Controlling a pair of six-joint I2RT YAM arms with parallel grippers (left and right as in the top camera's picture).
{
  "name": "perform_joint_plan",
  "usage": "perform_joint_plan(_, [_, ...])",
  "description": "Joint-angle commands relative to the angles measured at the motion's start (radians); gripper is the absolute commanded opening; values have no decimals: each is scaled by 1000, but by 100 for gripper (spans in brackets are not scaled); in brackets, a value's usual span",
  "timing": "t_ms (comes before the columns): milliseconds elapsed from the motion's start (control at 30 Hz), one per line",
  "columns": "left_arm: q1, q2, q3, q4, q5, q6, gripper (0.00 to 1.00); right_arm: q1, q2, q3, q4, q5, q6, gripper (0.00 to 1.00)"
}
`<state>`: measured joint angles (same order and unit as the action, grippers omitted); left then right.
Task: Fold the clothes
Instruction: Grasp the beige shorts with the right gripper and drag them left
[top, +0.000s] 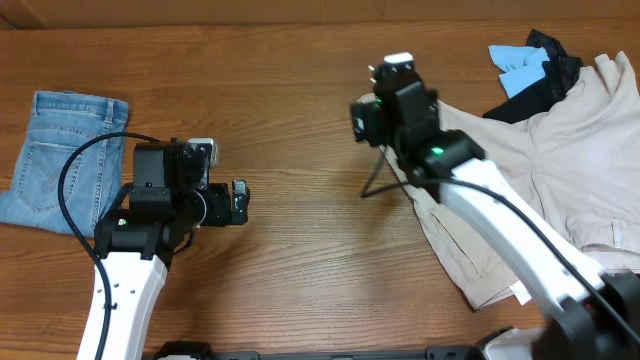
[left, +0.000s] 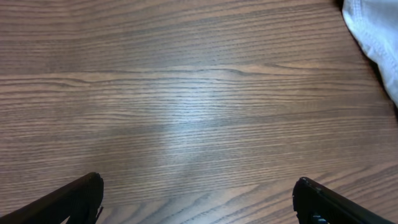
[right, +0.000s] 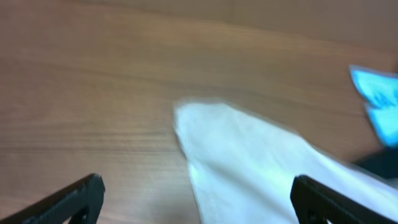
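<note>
While the khaki shorts (top: 560, 170) lie rumpled and unfolded at the right of the table (top: 300, 60), the overhead view shows the right gripper (top: 393, 70) moving over their left corner, its arm stretched across the cloth. The left gripper (top: 240, 202) sits well apart at the near left, beside the denim shorts (top: 60, 155). A black and blue heap (top: 535, 65) touches the khaki at the far right. From the left wrist, the left gripper (left: 198, 183) stands wide with only bare wood between its fingers, and a pale edge of the shorts (left: 373, 31) shows at the far right corner. From the right wrist, which is blurred, the right gripper (right: 198, 183) is likewise spread and holds nothing; the pointed corner of the shorts (right: 249, 162) lies just beyond it. Judging from this, a pull toward the left could drag the heap along, since the two overlap, and the arm moving above the fabric might bunch it further.
</note>
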<state>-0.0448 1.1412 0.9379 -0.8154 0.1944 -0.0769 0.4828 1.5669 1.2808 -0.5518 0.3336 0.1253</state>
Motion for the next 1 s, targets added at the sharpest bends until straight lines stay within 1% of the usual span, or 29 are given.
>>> perform_joint_plan(0, [5, 3, 26, 3, 24, -17, 100, -30, -118, 24, -242, 35, 110, 100])
perform_joint_plan(67, [5, 3, 26, 3, 24, -17, 100, -41, -121, 22, -406, 11, 216, 100])
perform_joint_plan(133, [5, 3, 26, 2, 24, -17, 100, -46, -116, 4, -524, -34, 309, 100])
perform_joint_plan(233, [5, 3, 26, 3, 24, -17, 100, -45, -116, -63, -566, -97, 325, 100])
perform_joint_plan(433, [5, 3, 26, -1, 24, -17, 100, -47, -114, -248, -469, -111, 325, 100])
perform_joint_plan(600, [5, 3, 26, -4, 24, -17, 100, -47, -101, -397, -309, -110, 324, 100])
perform_joint_plan(833, [5, 3, 26, -16, 24, -17, 100, -47, -58, -526, -163, -62, 324, 100])
perform_joint_plan(967, [5, 3, 26, -19, 24, -17, 100, -47, -52, -562, -125, -34, 324, 100])
